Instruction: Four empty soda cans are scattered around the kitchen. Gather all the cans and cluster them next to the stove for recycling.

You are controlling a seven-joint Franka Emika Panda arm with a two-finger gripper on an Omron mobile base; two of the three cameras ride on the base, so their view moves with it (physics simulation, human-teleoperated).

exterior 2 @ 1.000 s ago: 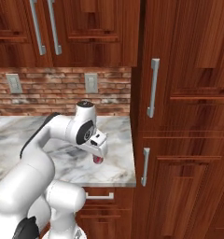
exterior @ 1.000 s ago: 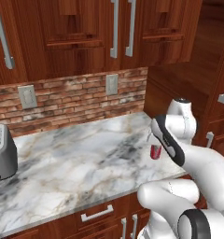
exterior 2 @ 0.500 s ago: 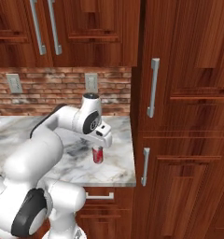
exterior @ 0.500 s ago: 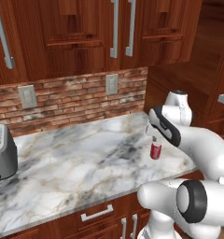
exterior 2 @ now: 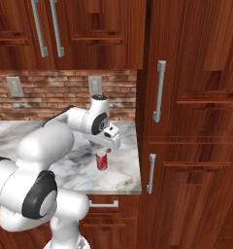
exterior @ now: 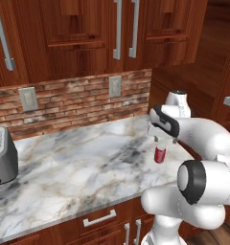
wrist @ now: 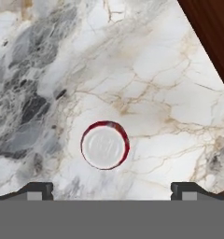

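Note:
A red soda can [exterior: 160,154] with a silver top stands upright on the marble counter [exterior: 78,167] near its right end. My gripper [exterior: 163,139] hangs just above it, pointing down. In the right base view the can [exterior 2: 102,160] sits under the hand [exterior 2: 109,144], close to the counter's front edge. From the hand view I look straight down on the can's round top [wrist: 104,145]; my gripper [wrist: 113,191] is open, its fingertips [wrist: 38,189] spread wide on either side and nothing between them. The stove is out of view.
A grey toaster-like appliance [exterior: 2,155] stands at the counter's far left. The brick backsplash [exterior: 74,103] carries two outlets. Wooden wall cabinets [exterior: 97,38] hang above, and a tall cabinet [exterior 2: 186,121] bounds the counter on the right.
The hand has risen from down at the can to a spot directly above it. The can has not moved and the fingers stay wide apart.

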